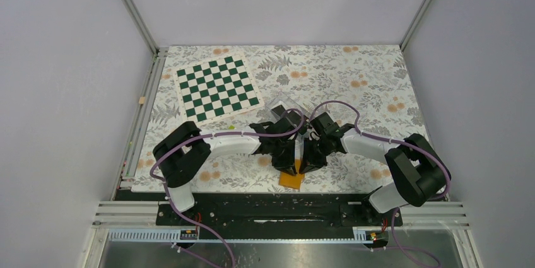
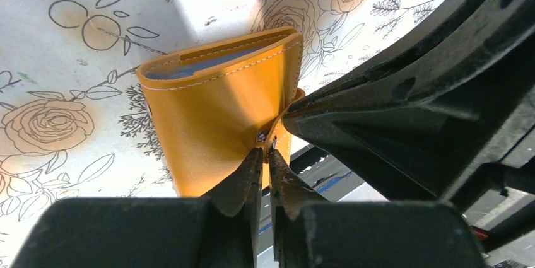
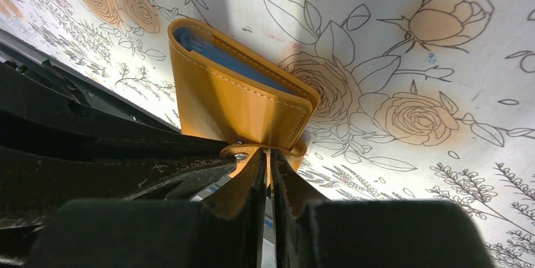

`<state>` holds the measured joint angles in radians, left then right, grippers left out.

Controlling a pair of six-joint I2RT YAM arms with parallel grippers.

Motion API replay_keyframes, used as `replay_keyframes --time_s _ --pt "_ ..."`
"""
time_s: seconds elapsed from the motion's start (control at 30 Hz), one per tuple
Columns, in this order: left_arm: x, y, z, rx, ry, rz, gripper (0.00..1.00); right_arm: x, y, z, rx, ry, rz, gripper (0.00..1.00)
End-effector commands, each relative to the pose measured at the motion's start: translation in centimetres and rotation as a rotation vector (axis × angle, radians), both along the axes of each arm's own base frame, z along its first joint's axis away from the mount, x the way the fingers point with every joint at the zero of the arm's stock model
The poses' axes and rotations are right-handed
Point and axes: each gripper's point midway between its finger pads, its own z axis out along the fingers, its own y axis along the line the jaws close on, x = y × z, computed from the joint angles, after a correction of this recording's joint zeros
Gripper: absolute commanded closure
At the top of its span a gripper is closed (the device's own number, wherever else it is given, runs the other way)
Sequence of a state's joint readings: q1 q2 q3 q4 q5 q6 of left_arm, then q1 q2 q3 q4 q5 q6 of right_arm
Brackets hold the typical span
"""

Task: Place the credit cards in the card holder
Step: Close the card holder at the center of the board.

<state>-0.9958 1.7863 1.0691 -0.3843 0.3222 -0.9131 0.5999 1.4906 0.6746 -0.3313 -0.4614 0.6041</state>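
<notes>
The card holder [image 1: 291, 180] is a folded orange wallet standing half raised at the table's near edge, between both grippers. The left wrist view has its orange face [image 2: 208, 123] and a snap at the strap. From the right wrist view the light blue inner pocket [image 3: 214, 53] shows in the card holder [image 3: 240, 107]. My left gripper [image 1: 288, 164] [image 2: 265, 150] is shut on the strap by the snap. My right gripper [image 1: 307, 164] [image 3: 270, 153] is shut on a thin orange edge beside it. The credit cards are hidden from view.
A green and white chessboard mat [image 1: 217, 88] lies at the back left. A clear plastic box [image 1: 281, 104] stands just behind the grippers. The floral cloth [image 1: 366, 85] ends at the black rail [image 1: 252, 208] right below the wallet. Grey walls close in both sides.
</notes>
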Motion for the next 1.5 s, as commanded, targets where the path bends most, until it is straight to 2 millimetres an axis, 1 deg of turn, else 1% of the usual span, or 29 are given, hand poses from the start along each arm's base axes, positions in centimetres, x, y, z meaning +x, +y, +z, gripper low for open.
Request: replay_keyframes --time_s 0.0,0.1,0.23,0.37,0.43,0.53,0.63,0.83,1.23,1.47 --pt "0.8 -1.0 1.8 -0.071 -0.039 0.007 0.93 -0.4 -0.7 -1.2 -0.057 0.002 0.005 0.87" --pt "0.9 -1.2 1.7 -0.067 -0.036 0.001 1.00 -0.3 -0.5 -0.8 -0.045 -0.008 0.009 0.85" --pt "1.2 -1.5 2.3 -0.080 -0.051 -0.001 1.00 0.0 -0.3 0.2 -0.019 -0.042 0.014 0.82" --pt "1.4 -1.6 3.1 -0.082 -0.072 -0.015 1.00 0.6 -0.5 1.4 -0.006 -0.120 0.007 0.79" --pt "1.5 -1.6 3.4 -0.085 -0.077 -0.023 1.00 0.9 -0.4 2.0 0.008 -0.148 0.004 0.76" --pt "1.5 -1.5 3.4 -0.078 -0.080 -0.025 1.00 1.0 -0.1 2.5 0.029 -0.164 0.006 0.75" --pt "1.5 -1.3 2.9 -0.059 -0.073 -0.023 1.00 0.9 0.2 2.5 0.045 -0.151 0.011 0.75" --pt "1.8 -0.8 2.2 -0.026 -0.085 -0.010 1.00 0.8 0.5 1.9 0.044 -0.115 0.017 0.77" --pt "2.2 -0.9 1.6 -0.006 -0.092 -0.031 1.00 1.0 1.0 1.6 0.053 -0.095 0.021 0.79" --pt "2.1 -0.3 1.1 0.024 -0.090 -0.022 1.00 0.9 1.3 1.4 0.055 -0.086 0.025 0.79"
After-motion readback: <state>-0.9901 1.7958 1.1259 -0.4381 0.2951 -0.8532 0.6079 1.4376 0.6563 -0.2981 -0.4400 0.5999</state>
